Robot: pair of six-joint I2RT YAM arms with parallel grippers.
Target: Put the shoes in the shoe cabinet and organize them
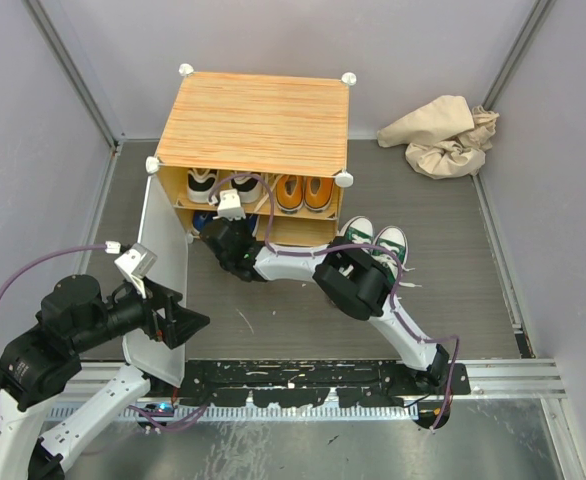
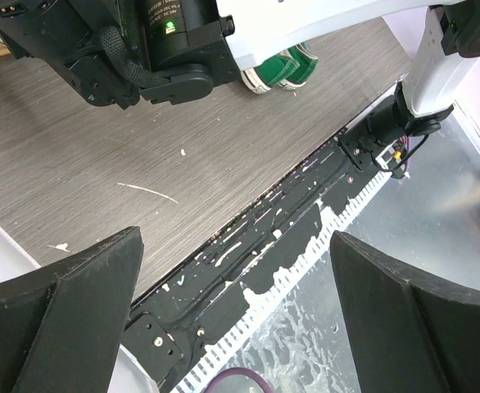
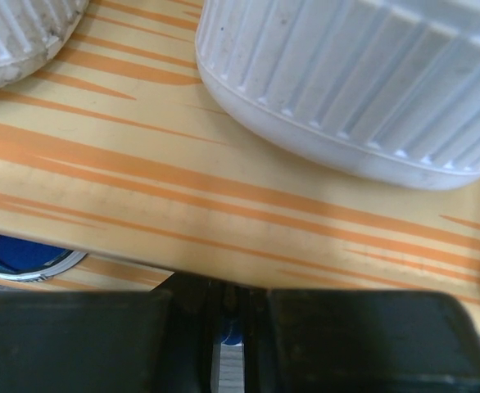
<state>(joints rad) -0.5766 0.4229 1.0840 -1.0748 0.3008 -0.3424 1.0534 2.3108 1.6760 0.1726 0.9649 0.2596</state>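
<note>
The shoe cabinet (image 1: 253, 120) stands at the back with its white door (image 1: 163, 250) swung open. White-and-black shoes (image 1: 218, 185) and orange shoes (image 1: 305, 192) sit on its upper shelf (image 3: 224, 205). Green shoes (image 1: 375, 243) with white toe caps stand on the table to the right (image 2: 277, 72). My right gripper (image 1: 218, 232) reaches into the lower compartment, shut on a blue shoe (image 3: 230, 332); blue and white show between its fingers. Another blue shoe (image 3: 19, 254) lies lower left. My left gripper (image 2: 236, 237) hangs open and holds nothing, beside the door's lower edge (image 1: 188, 322).
A crumpled beige cloth (image 1: 443, 135) lies at the back right. A black rail (image 1: 323, 375) with the arm bases runs along the table's near edge. Grey walls close in the left, right and back sides.
</note>
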